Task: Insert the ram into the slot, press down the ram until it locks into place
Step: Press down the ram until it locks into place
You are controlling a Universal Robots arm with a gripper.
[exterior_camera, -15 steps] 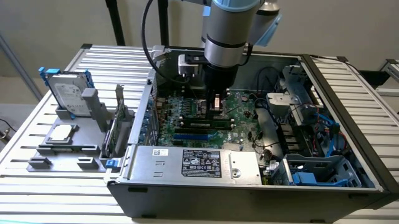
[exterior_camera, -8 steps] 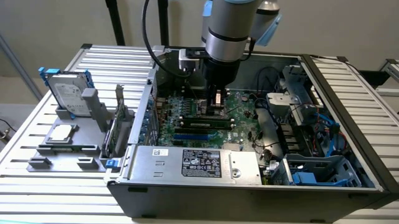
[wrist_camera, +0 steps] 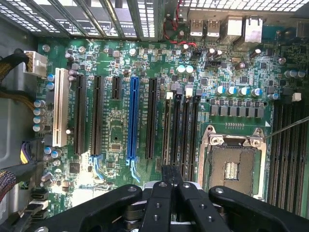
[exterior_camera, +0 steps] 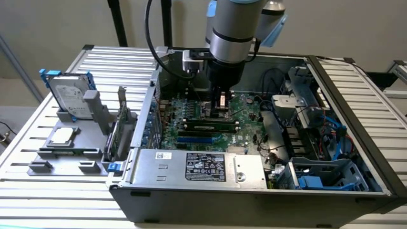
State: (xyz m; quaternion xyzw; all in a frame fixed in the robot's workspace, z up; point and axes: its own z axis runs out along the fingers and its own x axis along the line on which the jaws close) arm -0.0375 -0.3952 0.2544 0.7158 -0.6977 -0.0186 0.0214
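Observation:
The ram (exterior_camera: 210,127), a thin green stick with black chips, stands on edge in one of the black memory sockets on the motherboard (exterior_camera: 190,109), between white end clips. My gripper (exterior_camera: 222,109) hangs just above and behind the stick, near the middle of its length. In the wrist view the two black fingertips (wrist_camera: 166,175) meet, with nothing visible between them, so my gripper (wrist_camera: 172,170) is shut. They sit over the four parallel sockets (wrist_camera: 186,130). From that view I cannot tell which socket holds the ram.
The open computer case encloses the board. A silver power supply (exterior_camera: 200,166) lies in front, with cables (exterior_camera: 279,138) and a drive cage (exterior_camera: 324,174) at the exterior view's right. A blue socket (wrist_camera: 133,118) and the CPU socket (wrist_camera: 232,166) flank the memory sockets. A hard drive (exterior_camera: 68,98) stands outside.

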